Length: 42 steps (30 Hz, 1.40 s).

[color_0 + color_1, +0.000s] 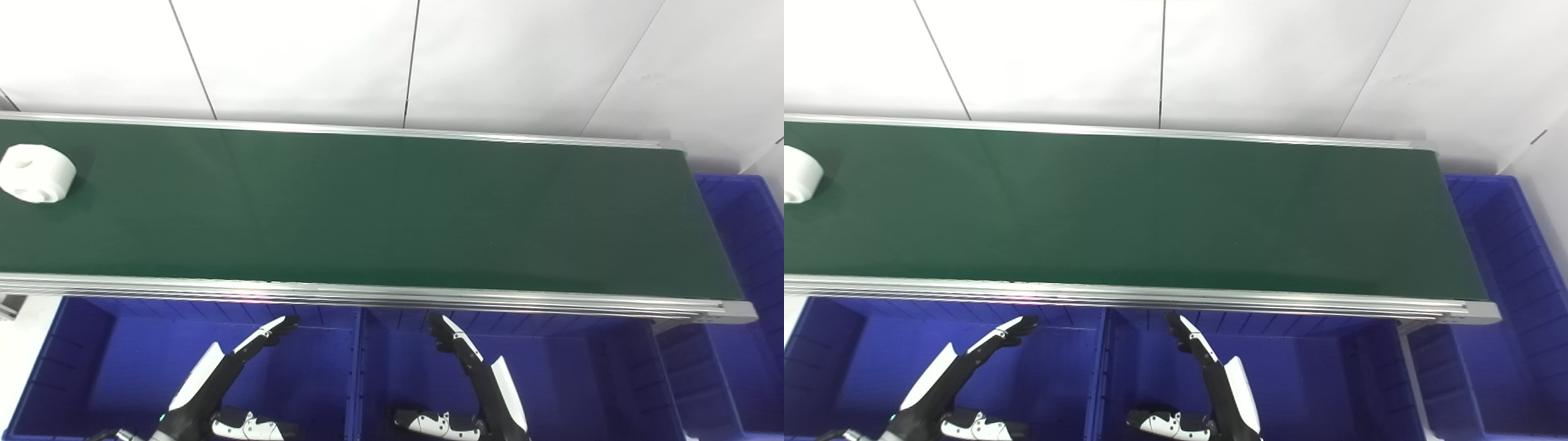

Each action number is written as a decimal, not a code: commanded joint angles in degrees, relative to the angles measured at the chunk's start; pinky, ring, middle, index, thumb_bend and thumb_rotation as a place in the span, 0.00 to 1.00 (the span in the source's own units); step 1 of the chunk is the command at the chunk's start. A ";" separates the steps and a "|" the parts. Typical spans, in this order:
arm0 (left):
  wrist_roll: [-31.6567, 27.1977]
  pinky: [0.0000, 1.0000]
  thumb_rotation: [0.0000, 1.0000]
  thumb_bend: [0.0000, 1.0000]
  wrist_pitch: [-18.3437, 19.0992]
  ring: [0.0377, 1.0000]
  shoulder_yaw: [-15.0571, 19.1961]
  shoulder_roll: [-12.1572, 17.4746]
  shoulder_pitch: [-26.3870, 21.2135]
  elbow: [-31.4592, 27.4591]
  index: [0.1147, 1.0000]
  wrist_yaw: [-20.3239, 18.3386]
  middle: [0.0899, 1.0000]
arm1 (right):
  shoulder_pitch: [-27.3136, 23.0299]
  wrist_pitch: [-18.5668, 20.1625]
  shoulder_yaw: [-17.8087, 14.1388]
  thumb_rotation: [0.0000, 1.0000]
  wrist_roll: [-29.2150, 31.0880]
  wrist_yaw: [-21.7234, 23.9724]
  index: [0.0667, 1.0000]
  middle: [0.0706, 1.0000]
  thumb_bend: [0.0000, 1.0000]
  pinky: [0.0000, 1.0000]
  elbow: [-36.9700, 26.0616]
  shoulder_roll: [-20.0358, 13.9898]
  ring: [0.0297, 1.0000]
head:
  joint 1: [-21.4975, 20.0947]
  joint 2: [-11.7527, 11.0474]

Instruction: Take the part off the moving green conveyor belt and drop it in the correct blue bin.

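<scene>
A white round part (pixel 37 173) with a hole in its top lies on the green conveyor belt (pixel 380 214) at the far left; in the right eye view it is cut by the picture's left edge (pixel 797 174). Both hands hang low, in front of the belt's near rail, over the blue bins. My left hand (pixel 236 383) is open, fingers stretched up and inward, holding nothing. My right hand (pixel 471 386) is open too, its fingers pointing up and inward, also holding nothing. The part is far from both hands.
Two blue bins sit below the belt's near rail: one under the left hand (pixel 86 367), one under the right hand (pixel 576 380), with a divider wall (pixel 356 373) between them. A third blue bin (pixel 747 245) stands at the belt's right end. A white wall rises behind.
</scene>
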 commanded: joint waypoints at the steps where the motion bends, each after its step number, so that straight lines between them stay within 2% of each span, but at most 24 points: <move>1: 0.24 0.84 0.49 0.81 -1.66 0.87 -0.41 1.82 -0.29 -0.63 0.88 2.03 0.88 | -0.12 -2.98 0.17 0.17 -0.51 -0.80 0.89 0.88 0.85 0.80 -1.08 0.81 0.85 | 0.16 0.09; 7: -3.96 0.85 0.42 0.78 -1.66 0.88 -1.20 1.99 -0.44 -1.04 0.89 0.14 0.89 | -0.20 -0.92 0.21 0.23 -2.15 -0.29 0.90 0.89 0.87 0.79 -1.74 1.12 0.86 | 0.06 0.11; 12: -6.43 0.85 0.39 0.77 -1.66 0.88 -0.10 1.00 -0.32 -1.16 0.89 -2.48 0.89 | -0.59 -1.35 0.18 0.25 -2.45 -0.15 0.91 0.90 0.87 0.79 -0.82 0.84 0.86 | -0.09 0.14; 22: -6.20 0.85 0.50 0.77 -1.66 0.88 1.77 -0.05 -0.73 0.03 0.91 -3.12 0.91 | -0.67 -0.80 0.18 0.27 -0.85 1.31 0.94 0.93 0.86 0.82 -0.31 0.45 0.89 | -0.42 0.09; 26: -6.76 0.85 0.51 0.77 -1.66 0.88 2.30 -0.38 -0.87 0.28 0.91 -4.08 0.91 | -0.87 -1.76 0.14 0.27 -0.80 1.19 0.94 0.93 0.86 0.81 0.36 0.49 0.89 | -0.53 -0.01; 33: -7.47 0.84 0.49 0.77 -1.66 0.88 3.52 -1.18 -0.86 0.67 0.91 -6.22 0.91 | -0.99 -1.26 0.19 0.29 -0.55 1.61 0.94 0.93 0.86 0.83 0.69 0.45 0.89 | -0.42 -0.39; 35: -7.38 0.83 0.49 0.77 -1.66 0.87 3.66 -1.38 -0.94 1.01 0.91 -6.52 0.91 | -1.10 -1.65 0.16 0.29 -0.59 1.46 0.94 0.93 0.85 0.82 1.15 0.47 0.89 | 0.11 -1.13; 36: -7.10 0.83 0.49 0.77 -1.66 0.87 3.59 -1.51 -1.02 1.33 0.91 -6.50 0.91 | -1.20 -1.90 0.13 0.29 -0.75 1.33 0.94 0.93 0.85 0.82 1.55 0.37 0.89 | 2.34 -2.96; 42: -5.16 0.80 0.49 0.80 -1.66 0.85 2.27 -2.65 -2.04 4.15 0.88 -5.27 0.88 | -2.45 -3.83 0.26 0.30 -0.08 -0.50 0.94 0.93 0.86 0.81 5.62 -0.86 0.88 | 11.61 -9.69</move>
